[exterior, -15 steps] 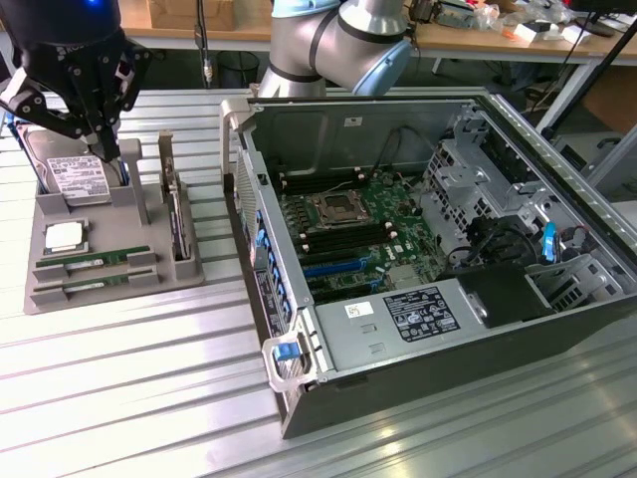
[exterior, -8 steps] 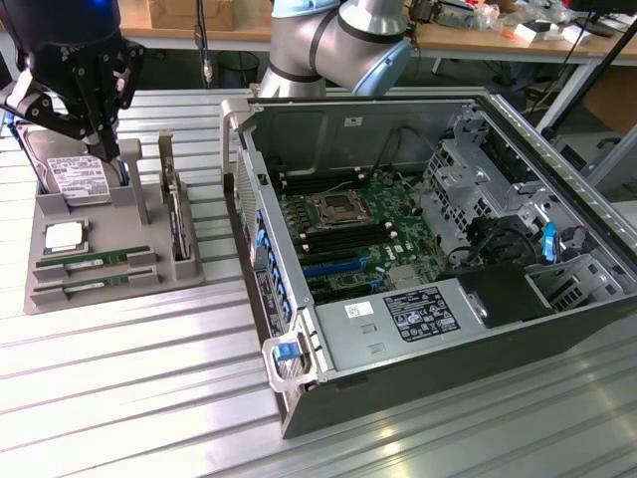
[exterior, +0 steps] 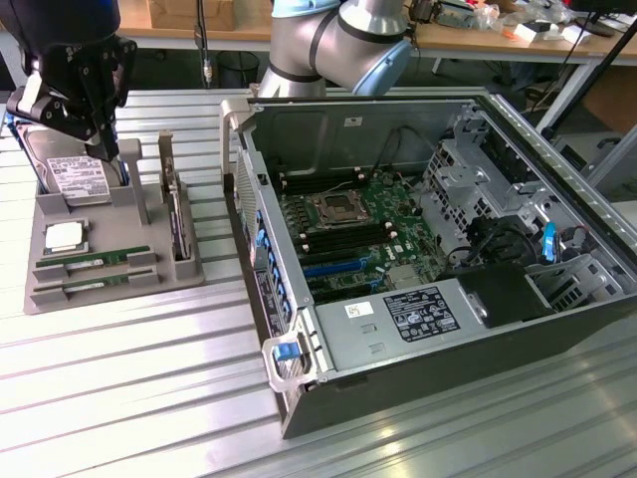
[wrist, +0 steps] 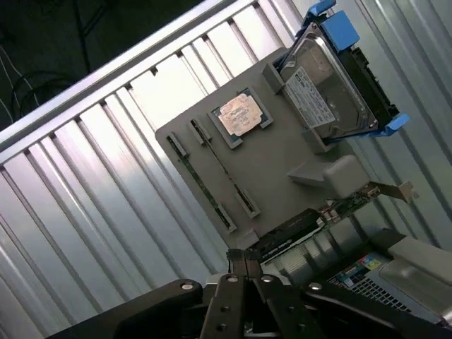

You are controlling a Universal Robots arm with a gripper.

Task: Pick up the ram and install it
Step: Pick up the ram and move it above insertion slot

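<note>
Your long, thin green ram stick (exterior: 95, 257) stands on edge in the grey plastic tray (exterior: 119, 229), at six o'clock from the silver hard drive (exterior: 78, 179). The black end effector (wrist: 245, 263) hangs clenched and empty above; descending like that risks jabbing the board.

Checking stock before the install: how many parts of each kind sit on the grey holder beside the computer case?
ram sticks: 2
hard drive: 1
processor chip: 1
upright card: 1
Total: 5
</note>
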